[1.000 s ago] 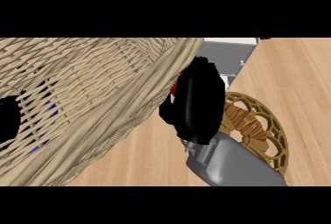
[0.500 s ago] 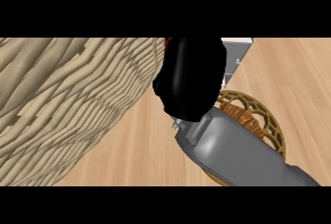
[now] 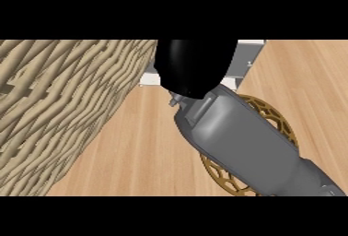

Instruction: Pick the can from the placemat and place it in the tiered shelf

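Filling the view from 8 to 11 o'clock, the woven basket shows no contents; the can is not visible. Compared with 0.5 s ago, the right hand (image 3: 194,64) sits higher, toward 12 o'clock, its grasp impossible to tell. Its grey forearm (image 3: 245,143) crosses the placemat (image 3: 275,115) toward 5 o'clock.

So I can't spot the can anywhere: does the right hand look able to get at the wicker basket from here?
Probably yes: the right hand hangs right beside the wicker basket, with nothing visible between them. Its fingers are hidden, and no can shows.
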